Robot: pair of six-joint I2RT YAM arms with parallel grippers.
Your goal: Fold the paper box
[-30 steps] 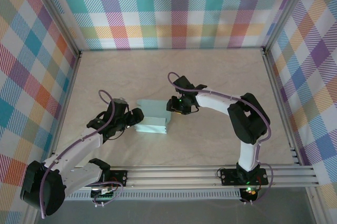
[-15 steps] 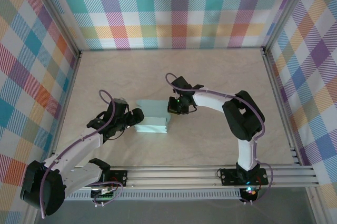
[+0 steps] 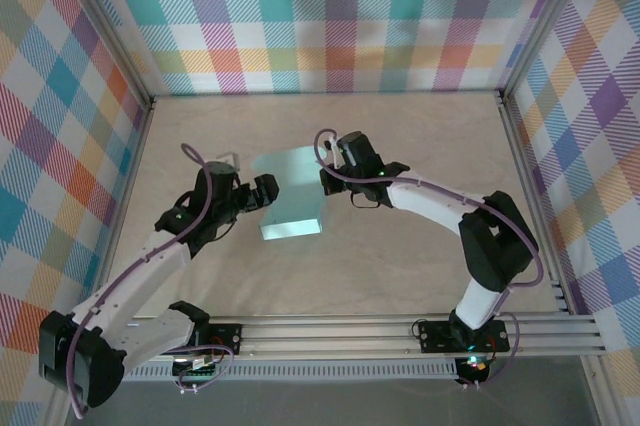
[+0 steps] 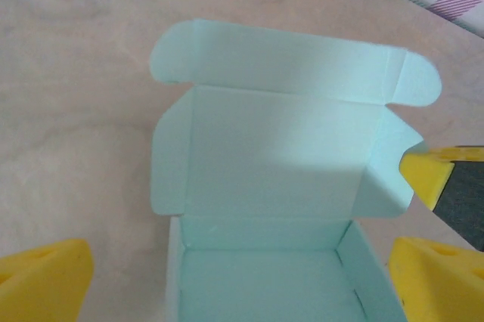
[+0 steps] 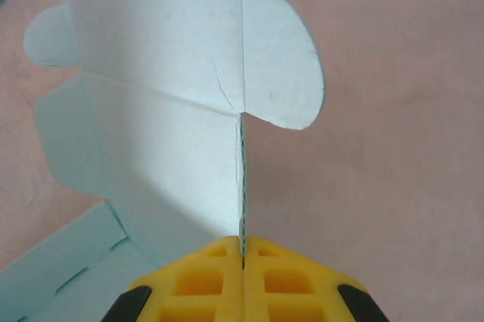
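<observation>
White arm links (image 3: pixel 432 196), black joints (image 3: pixel 495 251), purple cables (image 3: pixel 318 146), yellow fingers (image 5: pixel 204 280).

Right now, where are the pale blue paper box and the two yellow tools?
Pale mint-blue paper box (image 4: pixel 280 156): left wrist view, middle of its open lid.
Left yellow-fingered tool (image 4: pixel 240 275): left wrist view, midway between its spread fingertips.
Right yellow-fingered tool (image 5: pixel 243 245): right wrist view, between fingertips pinching a flap.

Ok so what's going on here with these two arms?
They're folding a paper box. The right pincer is shut on a side flap of the open lid. The left pincer is open beside the box's tray, not gripping it. The box isn't closed yet.
</observation>
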